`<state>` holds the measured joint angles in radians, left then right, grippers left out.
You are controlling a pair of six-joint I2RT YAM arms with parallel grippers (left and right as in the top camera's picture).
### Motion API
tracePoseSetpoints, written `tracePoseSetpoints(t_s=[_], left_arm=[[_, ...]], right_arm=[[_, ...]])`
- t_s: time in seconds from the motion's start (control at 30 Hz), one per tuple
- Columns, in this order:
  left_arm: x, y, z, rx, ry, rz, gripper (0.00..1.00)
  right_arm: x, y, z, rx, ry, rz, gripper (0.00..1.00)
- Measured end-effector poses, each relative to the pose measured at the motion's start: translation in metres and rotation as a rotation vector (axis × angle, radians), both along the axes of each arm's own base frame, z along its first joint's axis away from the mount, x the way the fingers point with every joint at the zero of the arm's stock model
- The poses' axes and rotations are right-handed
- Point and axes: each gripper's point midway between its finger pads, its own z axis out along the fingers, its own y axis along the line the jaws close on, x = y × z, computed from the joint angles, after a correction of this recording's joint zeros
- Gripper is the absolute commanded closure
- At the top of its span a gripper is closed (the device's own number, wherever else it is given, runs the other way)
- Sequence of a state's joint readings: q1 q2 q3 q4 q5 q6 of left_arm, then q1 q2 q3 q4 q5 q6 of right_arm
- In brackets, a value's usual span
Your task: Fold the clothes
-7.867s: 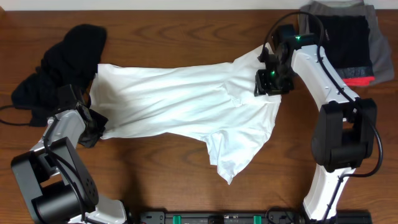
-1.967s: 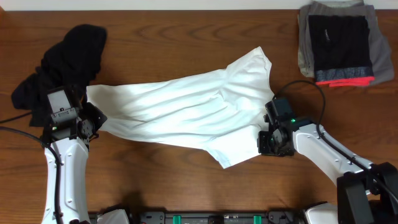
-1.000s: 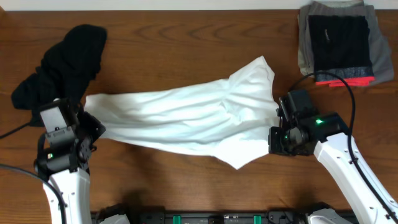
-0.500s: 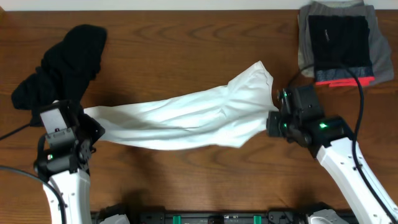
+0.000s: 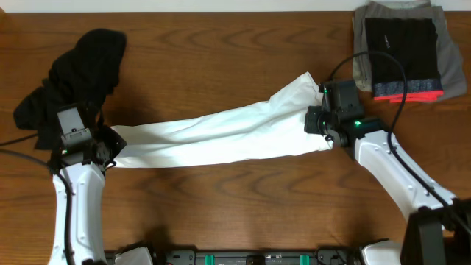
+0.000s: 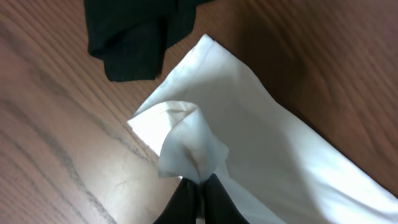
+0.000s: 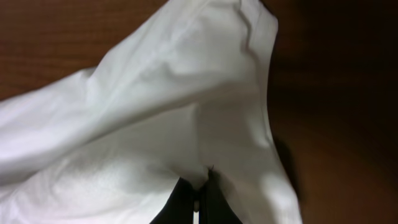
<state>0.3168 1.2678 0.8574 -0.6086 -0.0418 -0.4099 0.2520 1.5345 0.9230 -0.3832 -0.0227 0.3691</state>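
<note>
The T-shirt (image 5: 221, 136) is held up off the table (image 5: 221, 221) between the grippers, stretched left to right. The left gripper (image 5: 110, 147) is at the T-shirt's left end, and the right gripper (image 5: 315, 121) is at its right end. A crumpled garment (image 5: 73, 73) lies just behind the T-shirt's left end. A folded stack (image 5: 401, 48) lies behind and right of the T-shirt's right end, apart from it.
</note>
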Motion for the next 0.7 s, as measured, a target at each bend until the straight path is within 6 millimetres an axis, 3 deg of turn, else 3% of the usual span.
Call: tracePoseSetpoints(t_s=[0.3, 0.67, 0.7], left_arm=[[0.004, 0.007, -0.027, 0.002, 0.076, 0.012, 0.94], [-0.001, 0.008, -0.052, -0.011, 0.165, 0.017, 0.94], [-0.001, 0.008, -0.054, -0.012, 0.17, 0.017, 0.94]], right_arm=[[0.033, -0.002, 0.005, 0.019, -0.116, -0.005, 0.99], [0.046, 0.007, -0.016, 0.041, -0.117, 0.027, 0.98], [0.048, 0.008, -0.018, 0.046, -0.118, 0.033, 0.87]])
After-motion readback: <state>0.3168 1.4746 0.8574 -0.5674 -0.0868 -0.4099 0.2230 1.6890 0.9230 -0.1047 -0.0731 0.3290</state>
